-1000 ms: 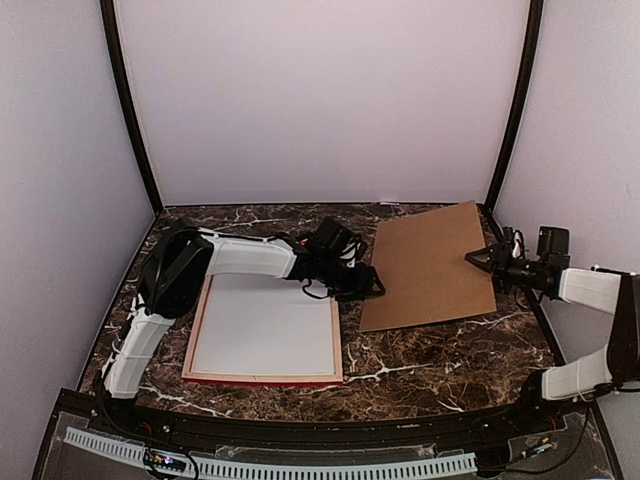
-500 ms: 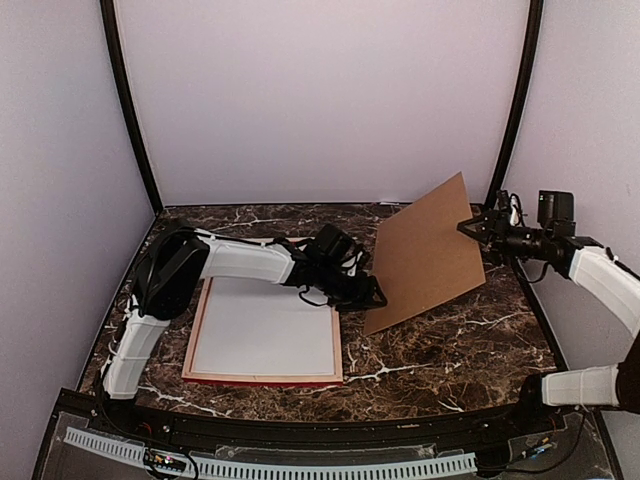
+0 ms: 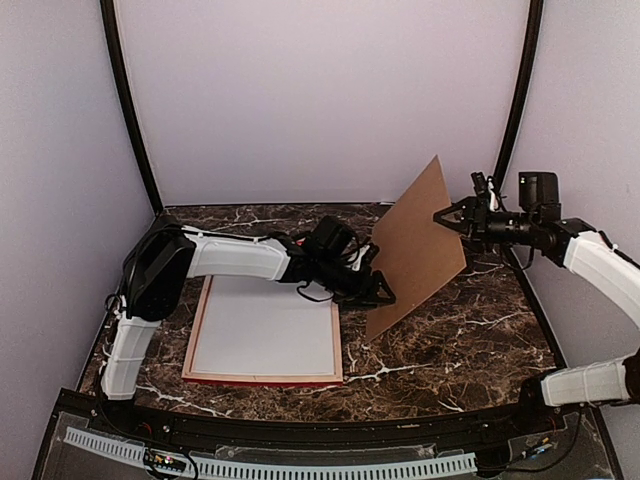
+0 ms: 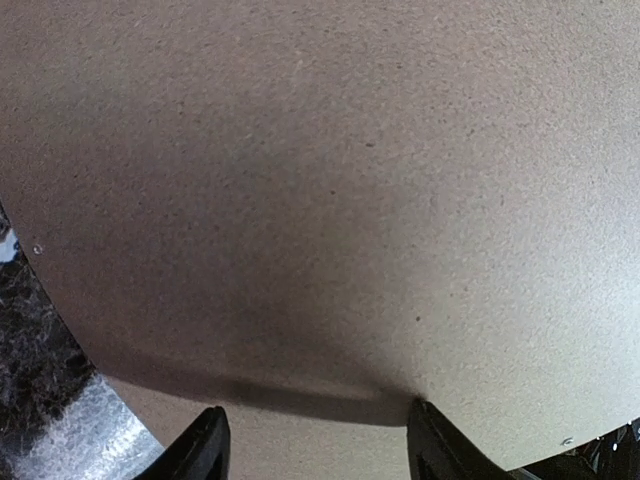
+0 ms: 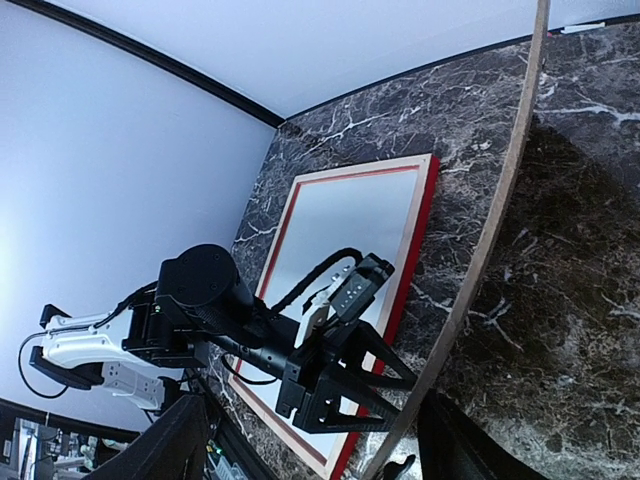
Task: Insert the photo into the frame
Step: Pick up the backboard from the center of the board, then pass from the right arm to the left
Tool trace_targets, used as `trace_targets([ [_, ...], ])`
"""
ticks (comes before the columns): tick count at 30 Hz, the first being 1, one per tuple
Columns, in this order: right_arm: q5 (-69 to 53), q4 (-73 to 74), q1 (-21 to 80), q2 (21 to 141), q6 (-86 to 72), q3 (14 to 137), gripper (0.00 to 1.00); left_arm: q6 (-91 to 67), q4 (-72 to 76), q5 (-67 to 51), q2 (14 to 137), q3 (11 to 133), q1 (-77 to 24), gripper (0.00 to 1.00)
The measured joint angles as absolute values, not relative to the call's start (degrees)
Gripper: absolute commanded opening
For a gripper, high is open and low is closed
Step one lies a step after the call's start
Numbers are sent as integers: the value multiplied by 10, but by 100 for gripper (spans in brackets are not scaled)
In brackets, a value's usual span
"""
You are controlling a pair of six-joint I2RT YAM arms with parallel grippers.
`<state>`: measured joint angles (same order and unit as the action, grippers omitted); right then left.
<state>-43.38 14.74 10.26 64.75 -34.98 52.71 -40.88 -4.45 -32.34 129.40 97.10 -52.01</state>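
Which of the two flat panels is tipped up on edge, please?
The brown board, right of the red frame: it stands tilted on its lower edge, while the frame lies flat.

The board (image 3: 415,245) is matt brown fibreboard or stiff card, finely speckled and slightly rough up close. The table (image 3: 450,350) looks like polished dark marble with white veins. The frame (image 3: 260,380) shows red paint on its near edge, a pale wood rim, and a smooth whitish sheet inside. The left arm (image 3: 235,257) has smooth white plastic shells.

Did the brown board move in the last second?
Yes. The brown board has tipped up: its right edge rose off the marble table toward the back wall, lower left corner still down near the frame.
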Motion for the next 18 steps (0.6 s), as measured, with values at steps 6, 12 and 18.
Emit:
trace_targets([
  [6,-427,147,136,662,-350,554,74,-405,-44,-328,1279,969,-523,67],
  [12,-426,143,172,676,-351,566,74,-390,-44,-307,1227,970,-523,69],
  [18,-425,136,202,693,-355,578,75,-390,-32,-299,1192,981,-509,68],
])
